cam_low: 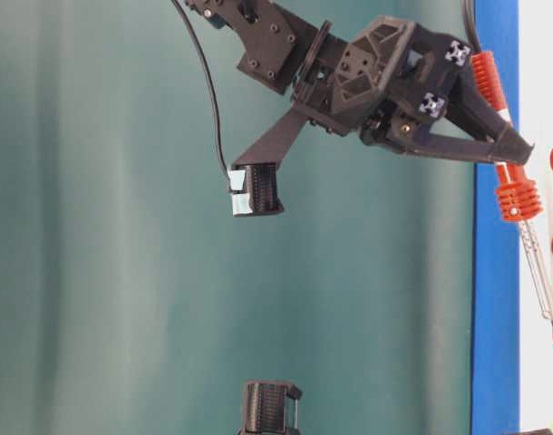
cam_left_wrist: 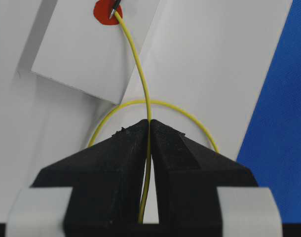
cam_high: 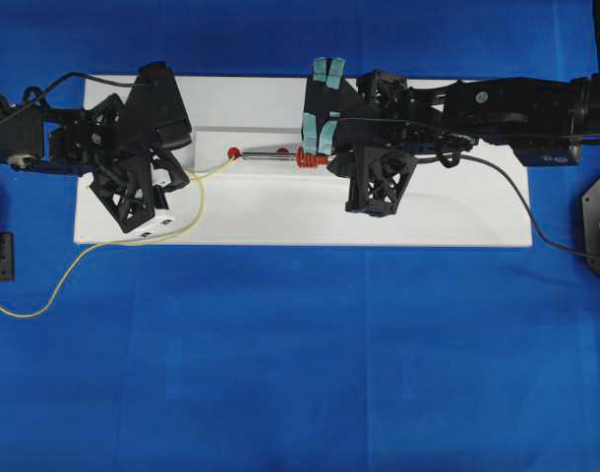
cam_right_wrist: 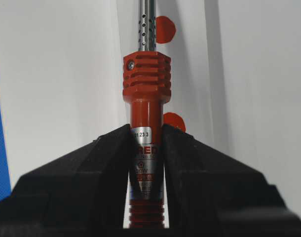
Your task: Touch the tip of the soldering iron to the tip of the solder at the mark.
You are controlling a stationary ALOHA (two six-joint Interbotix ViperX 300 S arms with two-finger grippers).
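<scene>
The soldering iron (cam_high: pixel 280 155) lies level over the white board, its red ribbed handle (cam_right_wrist: pixel 146 84) clamped between my right gripper's (cam_right_wrist: pixel 146 131) jaws. Its dark tip (cam_left_wrist: pixel 114 9) rests on the red mark (cam_left_wrist: pixel 102 12), touching the end of the yellow solder (cam_left_wrist: pixel 140 79). My left gripper (cam_left_wrist: pixel 149 123) is shut on the solder, which arcs from the jaws up to the mark. In the overhead view, the left gripper (cam_high: pixel 182 175) is left of the mark (cam_high: pixel 233 152) and the right gripper (cam_high: pixel 330 157) is to its right. The solder's long tail (cam_high: pixel 44 295) trails off the board.
The white board (cam_high: pixel 428 216) lies on blue cloth. The iron's black cable (cam_high: pixel 516 197) runs right past the board's edge. Two more red marks (cam_right_wrist: pixel 165 29) (cam_right_wrist: pixel 174 121) sit on the board beneath the iron. A raised white strip (cam_left_wrist: pixel 76 54) carries the touched mark.
</scene>
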